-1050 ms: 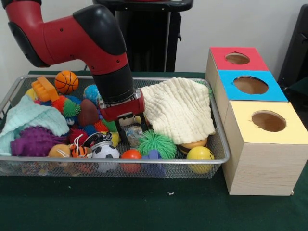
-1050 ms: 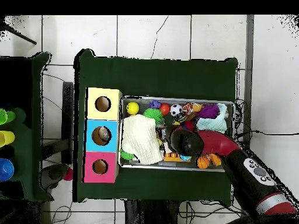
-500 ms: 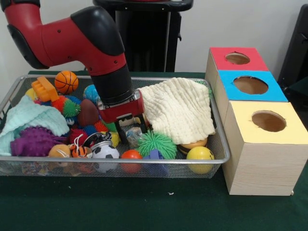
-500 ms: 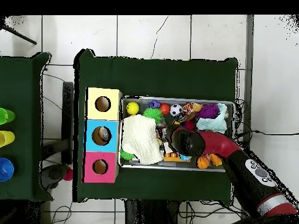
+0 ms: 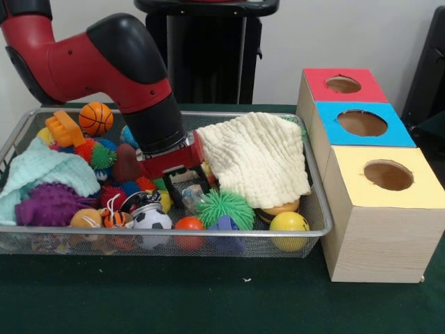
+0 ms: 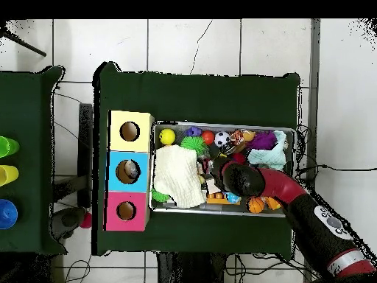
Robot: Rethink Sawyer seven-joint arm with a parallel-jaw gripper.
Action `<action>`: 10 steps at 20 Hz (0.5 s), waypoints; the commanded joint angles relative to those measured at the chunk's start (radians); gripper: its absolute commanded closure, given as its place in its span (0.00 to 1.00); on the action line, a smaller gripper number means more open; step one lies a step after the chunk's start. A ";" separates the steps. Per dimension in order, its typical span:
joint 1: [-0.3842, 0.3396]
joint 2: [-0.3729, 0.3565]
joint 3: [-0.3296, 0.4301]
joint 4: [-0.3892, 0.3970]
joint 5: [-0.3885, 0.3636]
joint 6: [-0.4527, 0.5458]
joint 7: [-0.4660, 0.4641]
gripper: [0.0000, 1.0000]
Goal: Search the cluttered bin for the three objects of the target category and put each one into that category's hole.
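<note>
My gripper (image 5: 187,188) hangs tilted low over the middle of the wire bin (image 5: 316,209), open, its black fingers (image 5: 170,193) spread above a small clear toy (image 5: 192,197). Just right of it lies a green spiky ball (image 5: 226,207). Around it sit a brown football (image 5: 126,163), a soccer ball (image 5: 151,220), an orange-red ball (image 5: 189,223) and a yellow ball (image 5: 288,223). A basketball (image 5: 96,117) rests at the far left corner. In the overhead view the red arm (image 6: 254,180) covers the gripper. The hole boxes stand beside the bin: red (image 5: 344,85), blue (image 5: 361,124), yellow (image 5: 388,175).
A cream cloth (image 5: 257,156) drapes over the bin's right part, hiding a burger-like toy (image 5: 279,208) underneath. A mint cloth (image 5: 42,170), a purple spiky toy (image 5: 49,204) and an orange toy (image 5: 64,129) fill the left. In the overhead view something sits in the blue box's hole (image 6: 128,171).
The arm has shifted only slightly leftward in the front view and the gripper has tilted, its fingers now pointing more to the right. It stays open over the same spot.
</note>
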 commanded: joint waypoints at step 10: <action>0.011 -0.063 0.049 0.016 0.123 0.158 0.024 1.00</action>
